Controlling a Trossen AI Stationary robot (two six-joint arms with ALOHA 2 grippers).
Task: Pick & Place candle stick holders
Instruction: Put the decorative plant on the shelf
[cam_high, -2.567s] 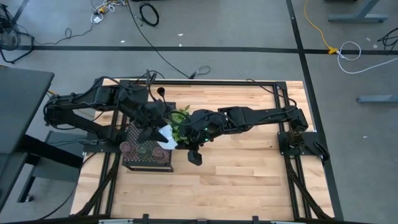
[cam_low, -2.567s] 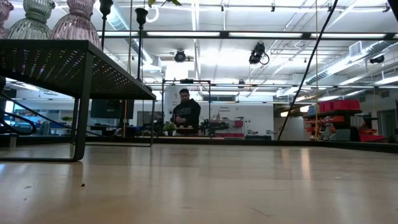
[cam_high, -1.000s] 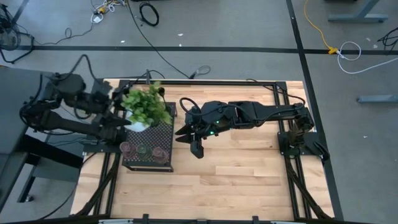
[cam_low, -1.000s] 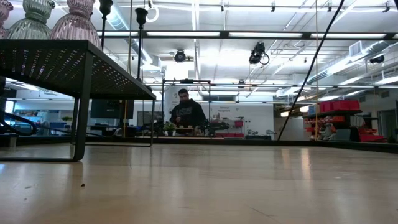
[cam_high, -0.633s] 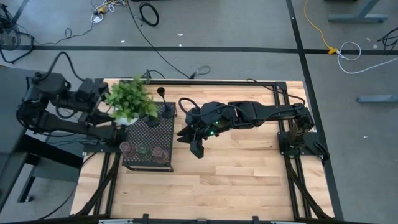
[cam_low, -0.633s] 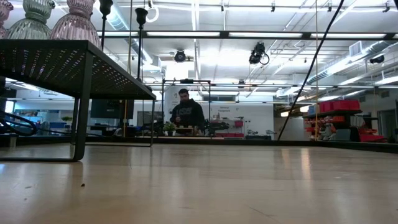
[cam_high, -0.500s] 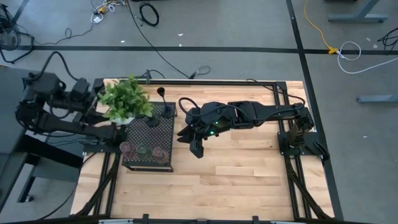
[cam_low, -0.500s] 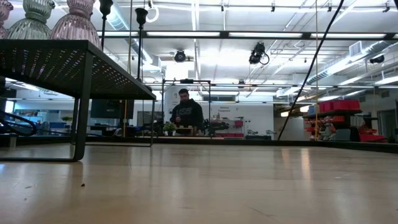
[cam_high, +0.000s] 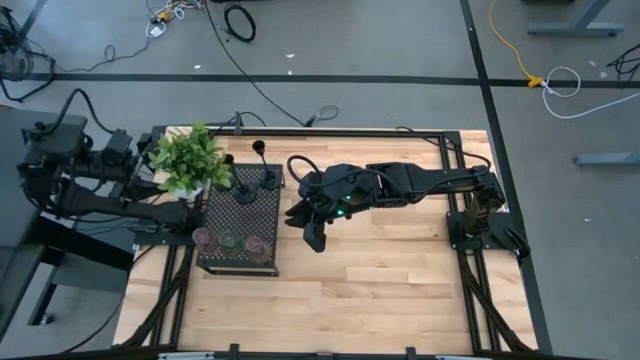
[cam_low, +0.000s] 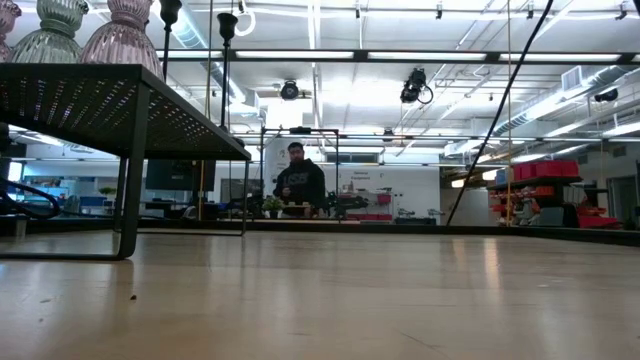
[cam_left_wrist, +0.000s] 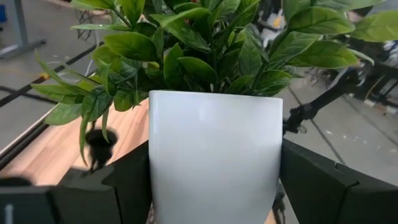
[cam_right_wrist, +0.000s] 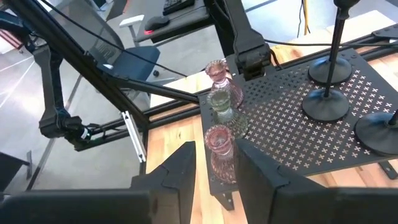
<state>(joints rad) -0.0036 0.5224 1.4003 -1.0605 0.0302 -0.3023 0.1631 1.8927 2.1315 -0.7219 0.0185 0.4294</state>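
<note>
Three squat glass candle stick holders (cam_high: 229, 240) stand in a row on the near end of the black perforated stand (cam_high: 240, 215); pink and green ones show in the right wrist view (cam_right_wrist: 219, 146). Black thin-stemmed holders (cam_high: 270, 182) stand at its far end (cam_right_wrist: 328, 102). My right gripper (cam_high: 312, 236) hovers open just right of the stand, its fingers (cam_right_wrist: 180, 171) touching nothing. My left gripper (cam_left_wrist: 214, 208) is shut on the white pot (cam_left_wrist: 214, 143) of a green leafy plant (cam_high: 188, 160) over the table's far left corner. My left gripper pinches the white pot between its two fingers (cam_left_wrist: 127, 186), one on each side of the pot's wall (cam_left_wrist: 157, 180). The fingers come about level from the table's left side. The pot stays upright, leaves on top; its bottom lies outside the frame.
The stand's legs (cam_low: 128, 170) rest on the wooden tabletop (cam_high: 380, 290), which runs bare to the right and near side. A black metal frame (cam_high: 470, 230) rims the table. Beyond the far edge a person (cam_low: 300, 180) stands in the room.
My left gripper has carried the plant, still upright, from above the stand's far end toward the table's left edge, uncovering the black holders there.
</note>
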